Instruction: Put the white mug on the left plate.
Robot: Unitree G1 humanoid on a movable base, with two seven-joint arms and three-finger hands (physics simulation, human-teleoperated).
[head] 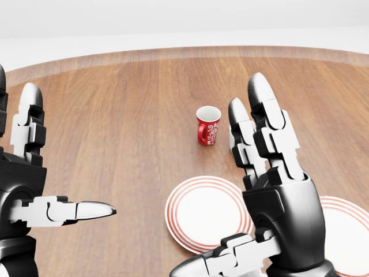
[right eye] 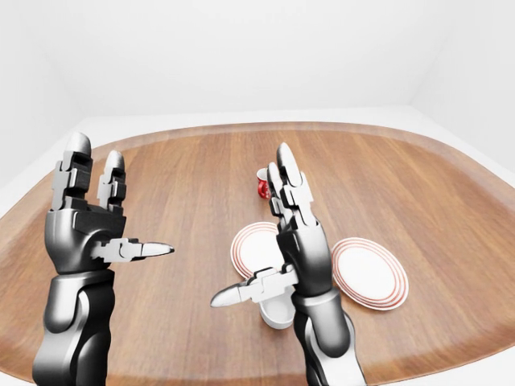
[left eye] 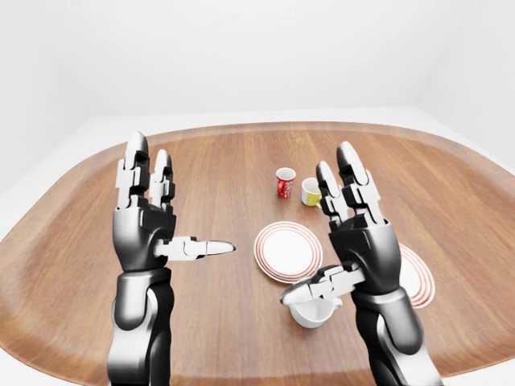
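A bare simulated room, perhaps a test stage, is showing here: plain white walls (left eye: pixel 241 56) are surrounding one big rounded wooden table (left eye: pixel 72 241), which is carrying only mugs (left eye: pixel 285 182) and striped plates (left eye: pixel 288 250).

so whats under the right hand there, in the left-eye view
The white mug sits on the table below the open right hand, its thumb over the rim. The hand also hides part of the right plate; the mug's inside is partly visible.
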